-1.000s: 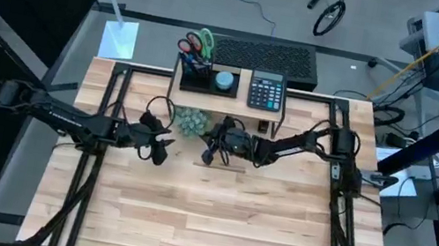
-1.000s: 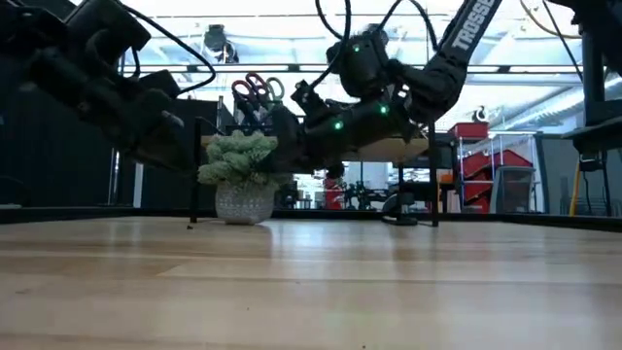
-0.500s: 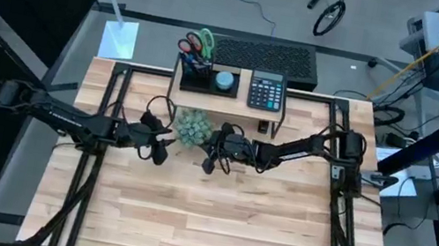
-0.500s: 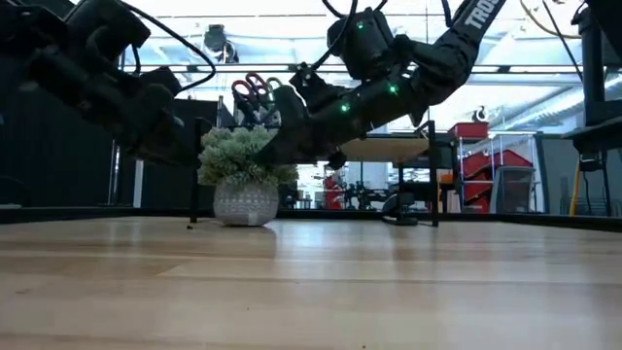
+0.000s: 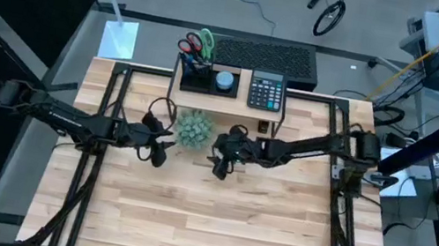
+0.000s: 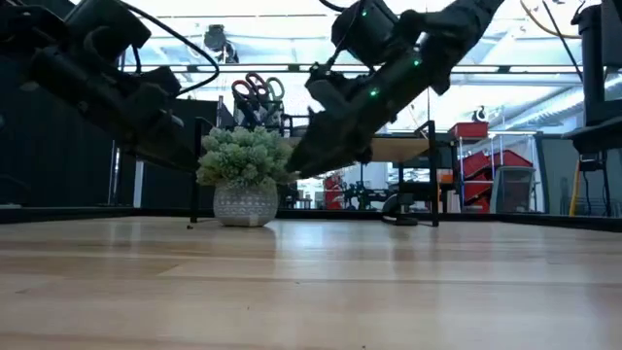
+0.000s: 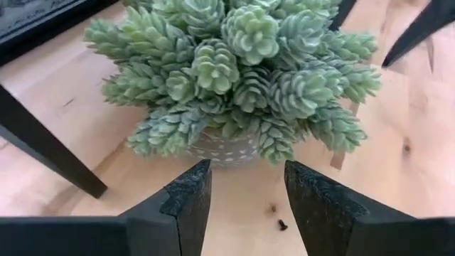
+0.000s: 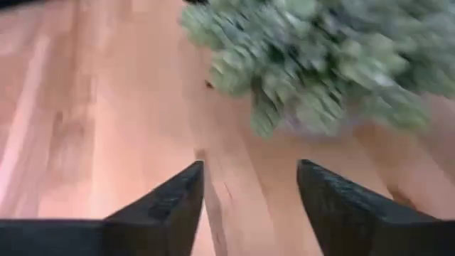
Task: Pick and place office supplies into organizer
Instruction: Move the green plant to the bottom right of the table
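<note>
The black organizer (image 5: 196,74) stands on the wooden riser shelf (image 5: 228,98) at the table's far side. Red-handled and green-handled scissors (image 5: 198,45) stick up out of it, handles up. A fuzzy green plant in a pale pot (image 5: 194,128) stands on the table in front of the shelf. My left gripper (image 5: 162,147) is open just left of the plant, its fingers (image 7: 188,195) pointing at the pot without touching it. My right gripper (image 5: 219,159) is open just right of the plant (image 8: 320,64) and holds nothing.
A black calculator (image 5: 266,90) sits on the shelf beside the organizer, and a small blue round item (image 5: 224,80) sits in the organizer's tray. A small dark block (image 5: 263,128) lies on the table below the shelf. The near half of the wooden table (image 5: 212,220) is bare board.
My right gripper has drawn back from the plant toward the table's right edge and risen a little. The plant has shifted slightly toward the near edge and now stands by itself on the table. My left gripper has kept still.
</note>
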